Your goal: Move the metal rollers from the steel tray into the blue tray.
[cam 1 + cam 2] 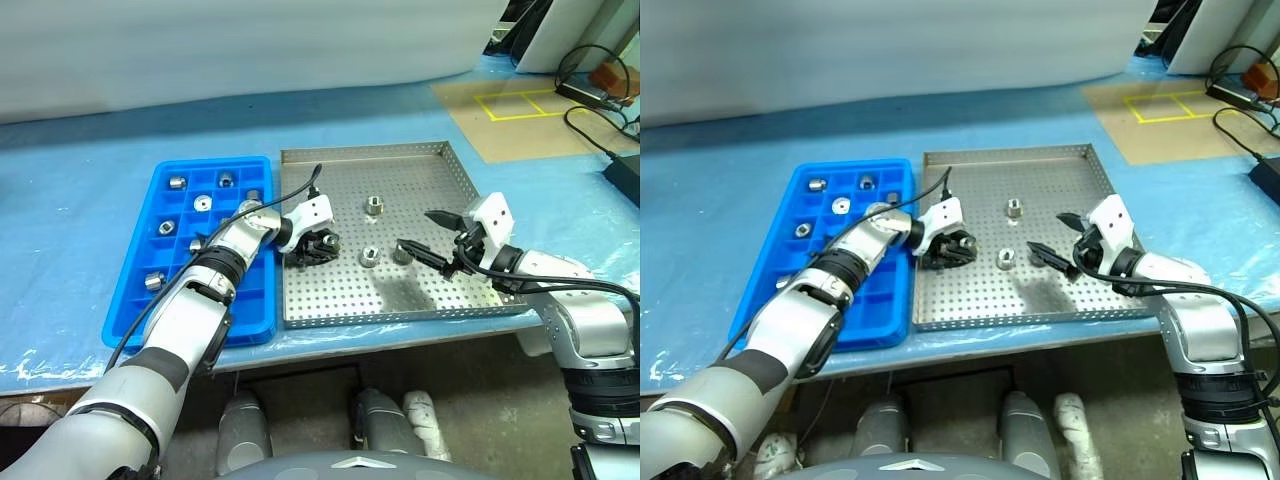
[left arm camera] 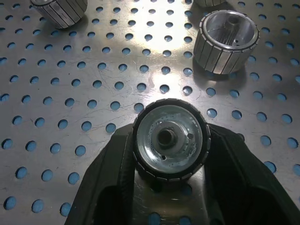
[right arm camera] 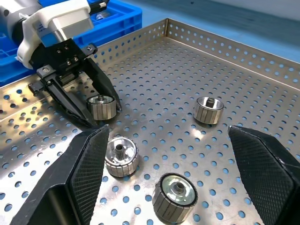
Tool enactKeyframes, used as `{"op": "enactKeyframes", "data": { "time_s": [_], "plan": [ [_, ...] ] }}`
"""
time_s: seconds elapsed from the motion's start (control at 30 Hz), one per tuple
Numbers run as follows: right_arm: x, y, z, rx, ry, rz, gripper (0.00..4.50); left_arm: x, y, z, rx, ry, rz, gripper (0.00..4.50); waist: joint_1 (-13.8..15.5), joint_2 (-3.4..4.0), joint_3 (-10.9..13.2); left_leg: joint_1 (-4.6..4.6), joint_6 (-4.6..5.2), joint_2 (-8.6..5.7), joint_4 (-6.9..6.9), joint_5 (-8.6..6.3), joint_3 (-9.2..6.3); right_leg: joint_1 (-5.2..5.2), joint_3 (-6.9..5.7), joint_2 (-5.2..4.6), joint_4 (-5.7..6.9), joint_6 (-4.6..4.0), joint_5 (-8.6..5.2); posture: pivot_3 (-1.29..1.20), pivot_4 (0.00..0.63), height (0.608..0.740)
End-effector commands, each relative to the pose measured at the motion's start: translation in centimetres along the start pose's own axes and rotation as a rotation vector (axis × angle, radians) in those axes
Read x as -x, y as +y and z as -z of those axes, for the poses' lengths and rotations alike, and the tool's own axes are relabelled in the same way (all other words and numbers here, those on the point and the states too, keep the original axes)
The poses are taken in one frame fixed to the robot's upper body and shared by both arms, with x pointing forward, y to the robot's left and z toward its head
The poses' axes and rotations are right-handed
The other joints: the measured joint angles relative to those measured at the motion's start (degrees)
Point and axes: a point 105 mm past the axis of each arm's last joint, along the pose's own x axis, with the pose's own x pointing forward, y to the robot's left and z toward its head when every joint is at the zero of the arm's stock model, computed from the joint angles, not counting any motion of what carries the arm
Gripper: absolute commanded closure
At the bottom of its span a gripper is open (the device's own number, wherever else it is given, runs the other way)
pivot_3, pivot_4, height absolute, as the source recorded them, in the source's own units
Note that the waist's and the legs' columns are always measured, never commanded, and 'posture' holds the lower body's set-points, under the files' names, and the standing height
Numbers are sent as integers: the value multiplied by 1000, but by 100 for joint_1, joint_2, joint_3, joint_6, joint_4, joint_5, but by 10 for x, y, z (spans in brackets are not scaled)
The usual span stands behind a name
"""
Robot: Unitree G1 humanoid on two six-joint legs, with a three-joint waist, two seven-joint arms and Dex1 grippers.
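On the steel tray [image 1: 440, 165], near its edge toward the blue tray [image 1: 165, 215], left tool [image 3: 96, 110] has its fingers clamped on one roller [image 2: 169, 139]; roller appears still seated on the perforated floor. Step in hand: pick, grasp just made, lift not yet begun.

Right tool [image 1: 425, 240] hovers on the far side of the steel tray from the blue tray, jaws wide apart, holding nothing.

Three loose rollers [image 3: 208, 110] remain on the steel tray, toward its middle, apart from one another. Blue tray, just beside the steel tray, holds several rollers [image 1: 176, 183] in separate compartments; exact count uncertain, arm covers some.

Next move, as judged: lift straight up to clear the steel rim, carry across to the blue tray, lower over a vacant compartment, then release. Grip looks centred; slip risk seems low.

Writing: no brand, label or legible text found on trays, rollers or tools.
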Motion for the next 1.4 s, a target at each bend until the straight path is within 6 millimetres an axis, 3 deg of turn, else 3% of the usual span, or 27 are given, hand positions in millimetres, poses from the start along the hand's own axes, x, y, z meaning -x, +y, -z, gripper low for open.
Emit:
{"op": "enactKeyframes", "data": {
  "time_s": [0.03, 0.13, 0.23, 0.5, 0.63, 0.73, 0.83, 1.0, 1.17, 1.4],
  "plan": [
    [-2, 6, -19, 30, -62, -52, 193, 18, 13, -43, -70, -196, -56, 2506, 7, 1, 2, -1, 0, 0, -2, 0, 0, 0, 0, 0, -2, 0, 0, -226, 150, 740],
    [-6, 12, -28, 31, -84, -104, 193, 32, 13, -58, -75, -283, -68, 2506, 15, 1, 2, -6, 0, 0, -4, 0, 1, -4, -1, 0, -5, 0, 0, -208, 150, 740],
    [-17, 26, -48, 32, -131, -226, 193, 59, 7, -62, -78, -347, -97, 2506, -24, 1, 2, -2, 0, 0, -17, 0, 10, -10, 0, 0, -7, -1, 0, -172, 150, 740],
    [-58, 51, -87, 104, -205, -471, 193, 131, -11, -25, -4, -281, -309, 2506, 15, 3, 5, -11, -22, 18, -46, 11, 26, -57, -5, 11, 12, -9, -5, 9, 150, 740],
    [-78, 65, -95, 128, -219, -591, 193, 173, -13, -6, 60, -244, -501, 2506, 106, 0, 7, -14, -25, 17, -46, 11, 25, -60, -17, 10, 15, -11, -6, 121, 150, 740],
    [-88, 76, -97, 142, -220, -672, 193, 193, -26, 9, 96, -207, -570, 2506, 216, -3, 8, -17, -25, 15, -47, 11, 24, -61, -21, 8, 14, -12, -7, 216, 150, 740],
    [-99, 87, -96, 159, -215, -742, 193, 205, -45, 29, 133, -140, -602, 2506, 344, -3, 9, -22, -24, 16, -48, 10, 22, -64, -30, 7, 15, -14, -9, 265, 150, 740],
    [-108, 98, -95, 173, -219, -825, 193, 215, -72, 42, 196, -109, -632, 2506, 543, -12, 14, -36, -26, 25, -46, 10, 4, -68, -55, 7, 18, -17, -10, 354, 150, 740],
    [-112, 101, -93, 178, -218, -854, 193, 220, -83, 59, 251, -69, -687, 2506, 726, -11, 15, -33, -32, 25, -44, 14, -5, -62, -55, 4, 27, -19, -13, 380, 150, 740],
    [-113, 101, -88, 180, -209, -852, 193, 210, -90, 66, 279, -54, -661, 2506, 814, -11, 15, -36, -39, 28, -38, 18, -23, -60, -48, 8, 34, -19, -13, 371, 150, 740]
  ]
}}
